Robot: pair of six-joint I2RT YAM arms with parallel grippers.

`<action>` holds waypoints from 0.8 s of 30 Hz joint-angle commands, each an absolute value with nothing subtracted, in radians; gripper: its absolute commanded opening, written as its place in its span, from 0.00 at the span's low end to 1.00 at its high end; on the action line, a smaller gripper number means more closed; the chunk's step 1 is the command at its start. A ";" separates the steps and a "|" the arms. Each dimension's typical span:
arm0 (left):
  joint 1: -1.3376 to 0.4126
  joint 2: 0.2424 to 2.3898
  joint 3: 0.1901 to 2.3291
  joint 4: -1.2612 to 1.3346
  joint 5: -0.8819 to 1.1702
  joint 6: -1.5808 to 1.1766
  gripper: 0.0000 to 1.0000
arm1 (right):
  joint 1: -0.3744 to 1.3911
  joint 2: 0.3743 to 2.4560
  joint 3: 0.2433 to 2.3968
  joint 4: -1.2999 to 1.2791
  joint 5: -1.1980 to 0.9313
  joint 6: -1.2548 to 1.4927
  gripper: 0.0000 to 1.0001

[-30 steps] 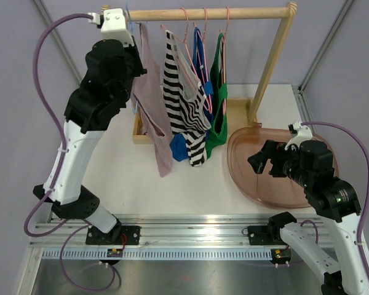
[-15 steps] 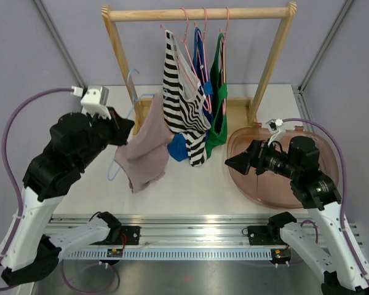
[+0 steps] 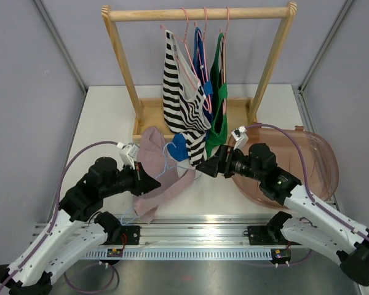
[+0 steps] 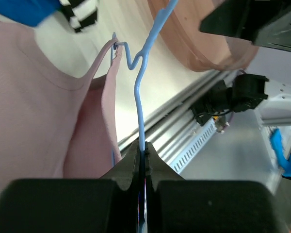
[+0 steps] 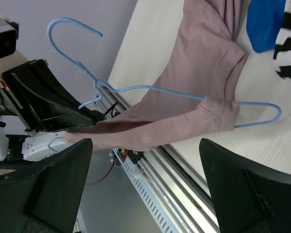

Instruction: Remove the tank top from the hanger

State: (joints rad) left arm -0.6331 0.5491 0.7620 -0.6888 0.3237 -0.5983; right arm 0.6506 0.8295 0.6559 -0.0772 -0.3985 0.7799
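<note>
- The left gripper [image 4: 141,156] is held up in the air near the front edge of the white table [image 3: 104,123]. Its fingers are pressed tight together on the thin wire of a light blue wire hanger [image 4: 140,97], which rises straight out from between them.
- A dusty pink fabric tank top [image 3: 155,165] is still on that hanger. It hangs slack just in front of the rack's base, between the two grippers, and its lower part trails toward the metal rail at the table's edge.
- In the left wrist view, one narrow strap is caught at the kink in the wire.
- In the right wrist view, the hanger's far end pokes out through the bunched cloth, while the hook curls free above.
- Behind stands a pale wooden clothes rack [image 3: 197,13], carrying a black-and-white striped top [image 3: 178,92], a blue garment [image 3: 179,147] and a green garment [image 3: 218,120] on pink hangers.
- The right gripper [image 3: 204,167] reaches in just right of the pink top and points toward it. Its dark fingers [image 5: 58,189] are spread wide and hold nothing.
- A brown translucent plastic tray [image 3: 313,157] lies on the table's right side, partly under the right arm.
</note>
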 commanded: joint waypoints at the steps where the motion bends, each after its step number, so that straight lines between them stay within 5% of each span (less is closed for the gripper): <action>1: -0.637 0.476 0.686 -0.462 0.471 -0.722 0.00 | 0.796 0.920 0.663 0.006 -0.079 0.796 1.00; 4: -0.637 0.451 0.646 -0.436 0.453 -0.758 0.00 | 0.923 1.024 0.695 -0.040 0.136 0.799 1.00; 14: -0.638 0.453 0.670 -0.456 0.422 -0.773 0.00 | 1.035 1.232 0.779 -0.046 0.330 0.798 0.96; 20: -0.638 0.453 0.709 -0.491 0.417 -0.758 0.00 | 1.035 1.262 0.769 -0.052 0.388 0.773 0.64; 24: -0.638 0.459 0.719 -0.497 0.422 -0.750 0.00 | 1.034 1.259 0.755 -0.046 0.416 0.743 0.52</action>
State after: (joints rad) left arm -0.6342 0.4599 0.6643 -0.5404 0.3962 -0.7567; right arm 1.0279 1.2606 0.7353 -0.0750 0.3256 0.7731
